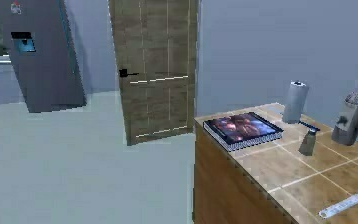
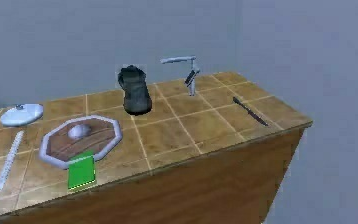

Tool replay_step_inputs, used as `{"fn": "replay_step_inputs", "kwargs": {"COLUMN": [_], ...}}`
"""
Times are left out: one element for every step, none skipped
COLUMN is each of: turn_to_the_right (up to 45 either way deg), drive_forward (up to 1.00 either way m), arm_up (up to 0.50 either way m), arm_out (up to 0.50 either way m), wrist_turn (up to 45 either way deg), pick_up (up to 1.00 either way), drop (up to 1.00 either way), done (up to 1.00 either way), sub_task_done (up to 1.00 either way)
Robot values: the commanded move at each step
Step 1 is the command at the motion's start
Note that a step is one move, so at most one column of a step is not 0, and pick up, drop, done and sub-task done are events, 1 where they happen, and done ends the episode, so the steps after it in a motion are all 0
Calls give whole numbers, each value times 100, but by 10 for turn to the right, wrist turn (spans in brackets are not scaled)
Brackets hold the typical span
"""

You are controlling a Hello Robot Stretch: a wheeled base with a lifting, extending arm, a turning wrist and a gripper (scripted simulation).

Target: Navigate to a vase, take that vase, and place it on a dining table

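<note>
The worktop (image 1: 287,185) at lower right bore a book (image 1: 244,128); the whole task seemingly lay ahead; the gripper's state couldn't be told.

We see blue-grey walls (image 1: 267,40), pale floor (image 1: 77,170). Wooden door (image 1: 155,65) with dark handle between dark grey fridge (image 1: 45,55) and counter (image 1: 317,175). We note brown tiled top, wood front.

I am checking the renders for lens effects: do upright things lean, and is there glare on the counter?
Forward view: the fridge and the door lean, only in the picture. Arm side view: the counter is evenly lit, with no glare on its tiles.
</note>
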Motion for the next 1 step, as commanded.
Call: {"fn": "replay_step_inputs", "kwargs": {"turn_to_the_right": [390], "drive_forward": [0], "arm_up": [0], "arm_out": [0], "wrist_turn": [0], "pick_up": [0], "drop": [0], "done": [0], "sub_task_done": [0]}}
